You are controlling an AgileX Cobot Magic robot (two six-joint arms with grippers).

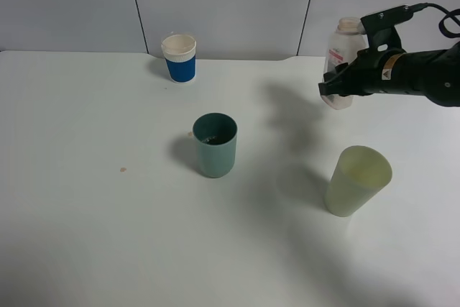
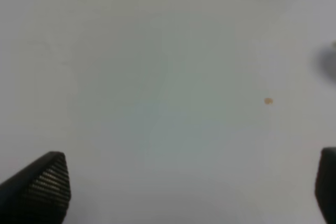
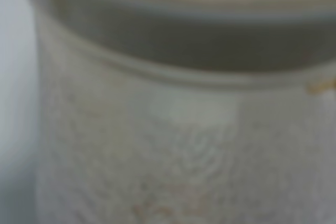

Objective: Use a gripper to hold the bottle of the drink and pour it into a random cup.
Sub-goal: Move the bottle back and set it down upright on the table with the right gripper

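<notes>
Teal cup (image 1: 215, 145) is showing a darker inside; tumbler (image 1: 356, 180) is looking pale yellow-green; paper cup (image 1: 180, 57) is wearing a blue sleeve under white; clear bottle (image 1: 343, 62) is carrying white-and-pink labelling; table (image 1: 86, 235) is appearing white, one brownish spot (image 1: 123, 170).

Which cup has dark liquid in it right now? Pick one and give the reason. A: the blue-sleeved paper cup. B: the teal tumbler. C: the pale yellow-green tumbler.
B: in the high view the teal tumbler shows a dark pool at its bottom, while the pale yellow-green tumbler looks empty inside.
</notes>
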